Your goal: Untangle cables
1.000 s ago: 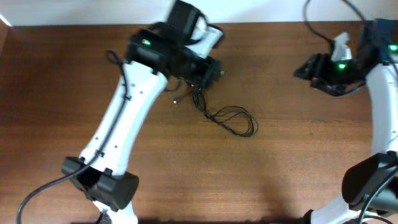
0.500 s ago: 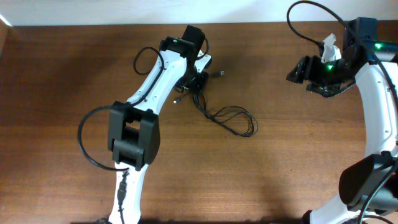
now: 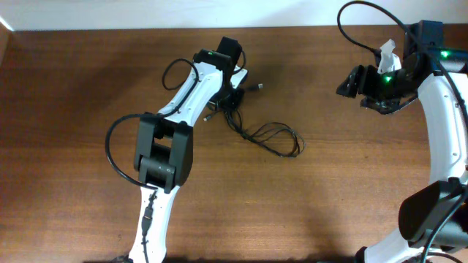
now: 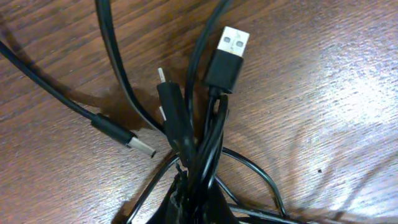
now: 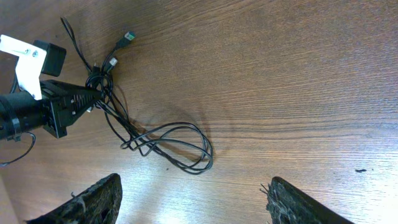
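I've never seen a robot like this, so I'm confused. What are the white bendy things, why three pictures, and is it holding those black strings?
The white bendy things are two robot arms at a wooden table. One picture looks down from above; the other two come from small cameras on each wrist. The black strings are thin cables, bunched at one end and lying in loose loops at the other. The left hand is pinched shut on the bunched part; its close-up shows plug ends, one a silver USB plug. The right hand is open, holds nothing, and sits off to the side.
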